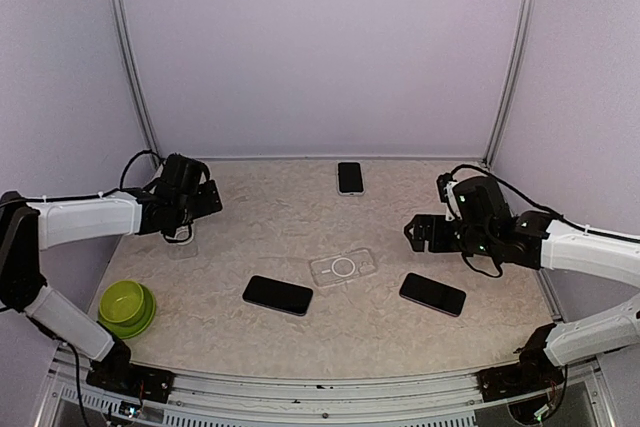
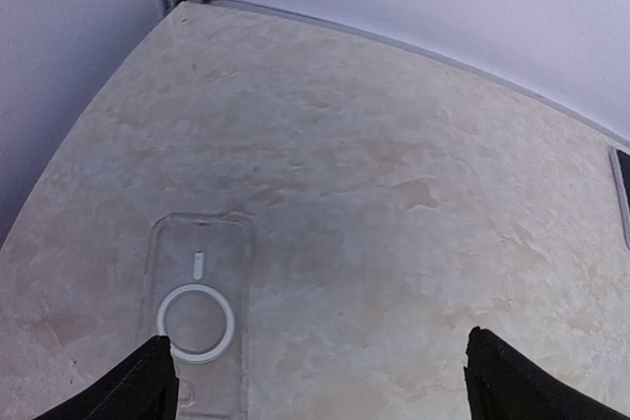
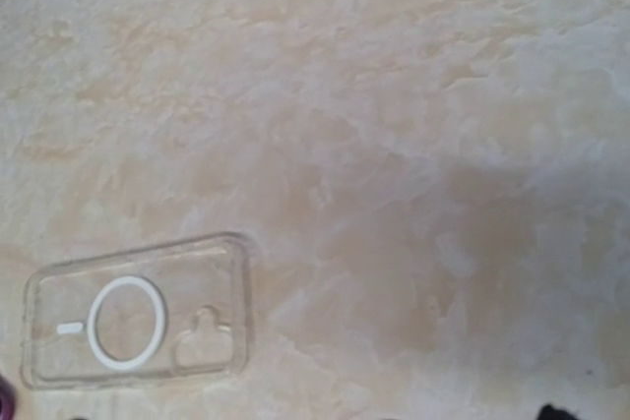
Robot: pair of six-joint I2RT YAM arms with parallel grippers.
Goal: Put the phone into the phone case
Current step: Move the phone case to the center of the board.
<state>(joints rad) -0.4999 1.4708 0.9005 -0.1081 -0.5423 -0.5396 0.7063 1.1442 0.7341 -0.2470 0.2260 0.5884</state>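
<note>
The left gripper (image 2: pixel 320 395) hung over the left side of the table (image 1: pixel 300 222). Its jaws were spread wide and held nothing. Just beneath it a clear left case (image 2: pixel 197 317) lay flat on the table, white ring showing, its near end beside the left fingertip in the wrist view. The right gripper (image 1: pixel 420 232) hovered above the table's right side, with its jaws also wide and gripping nothing. A 2nd clear case, the middle case (image 1: pixel 343 268), lay flat near the table's centre, between the 2 arms.

3 phones lay dark face up, each apart from both cases. The far phone (image 1: pixel 349 177) was at the back edge. The left phone (image 1: pixel 277 294) lay just left of the middle case, toward the front edge. The right phone (image 1: pixel 432 293) lay to that case's right. A green bowl (image 1: pixel 127 305) sat near the front-left corner.
</note>
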